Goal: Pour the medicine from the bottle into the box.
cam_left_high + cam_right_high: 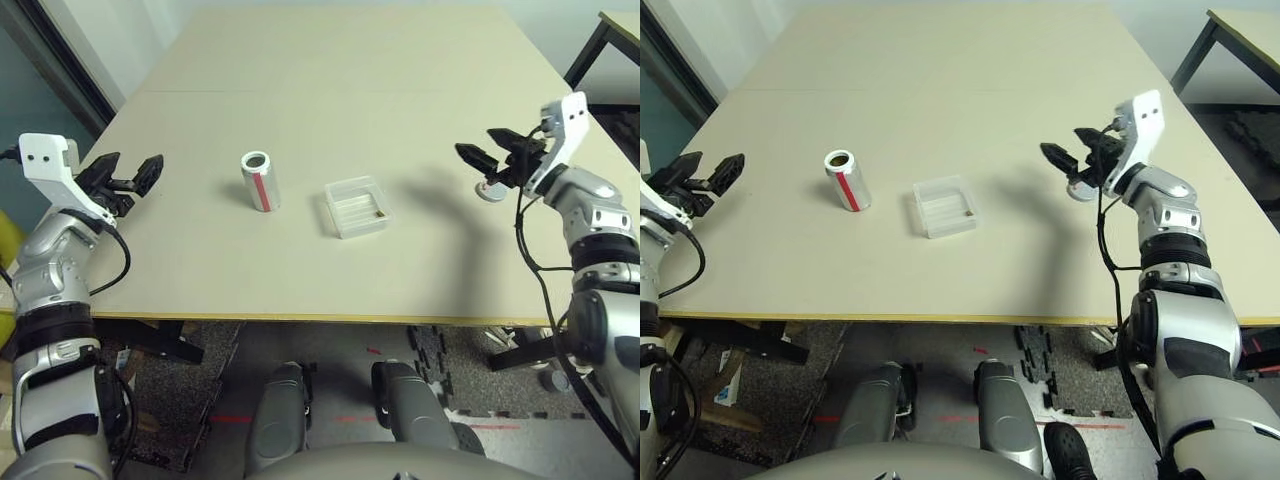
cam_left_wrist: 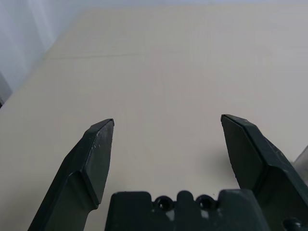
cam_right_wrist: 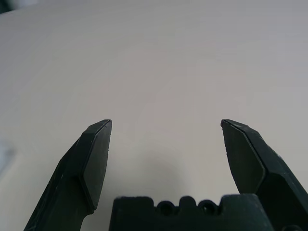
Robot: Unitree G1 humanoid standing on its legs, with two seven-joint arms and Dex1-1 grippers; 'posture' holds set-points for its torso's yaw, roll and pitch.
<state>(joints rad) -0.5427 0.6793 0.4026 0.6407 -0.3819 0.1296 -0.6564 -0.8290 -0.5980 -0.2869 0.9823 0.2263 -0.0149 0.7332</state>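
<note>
While both end effectors are held open, empty | bottle stood uncapped beside box | pill seen in box | cap near right end effector | left end effector apart

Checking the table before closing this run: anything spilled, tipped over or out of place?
Nothing spilled. The bottle stands open and uncapped near the box, which holds a dark pellet. The loose cap lies apart, under the open right gripper.

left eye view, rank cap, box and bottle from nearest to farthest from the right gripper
1. cap: on the table right by the right gripper, partly behind it.
2. box: mid-table, toward the left arm's side.
3. bottle: standing open beyond the box, farthest.
</note>
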